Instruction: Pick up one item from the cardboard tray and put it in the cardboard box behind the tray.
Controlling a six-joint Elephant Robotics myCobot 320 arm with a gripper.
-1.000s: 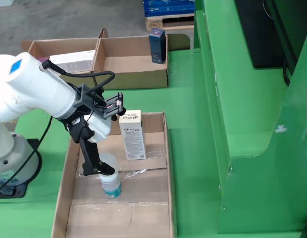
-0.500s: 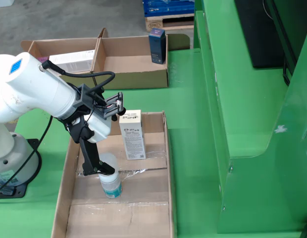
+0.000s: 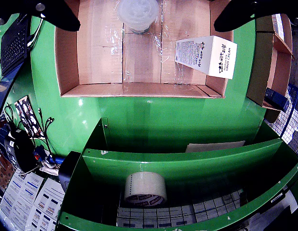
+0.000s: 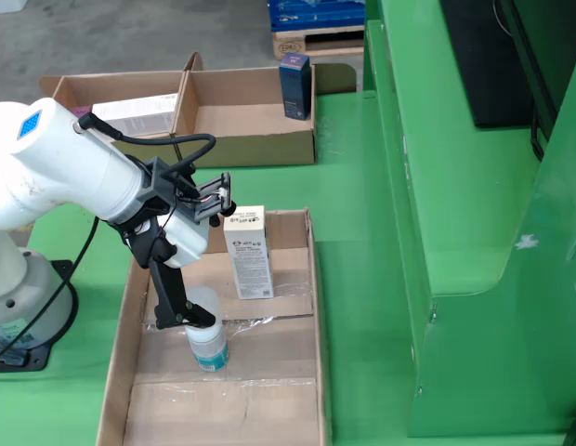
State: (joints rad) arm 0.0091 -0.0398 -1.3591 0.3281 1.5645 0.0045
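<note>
Tool (image 4: pixel 188 313) angled down, fingers straddling the jar (image 4: pixel 207 342) in the tray (image 4: pixel 121 358).

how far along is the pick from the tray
Early. Nothing from this pick looks delivered yet: the white hand cream carton and the clear capped plastic bottle both sit in the shallow cardboard tray. The black gripper is down at the bottle; whether it has closed is unclear. Lifting and carrying to the divided cardboard box remain.
</note>
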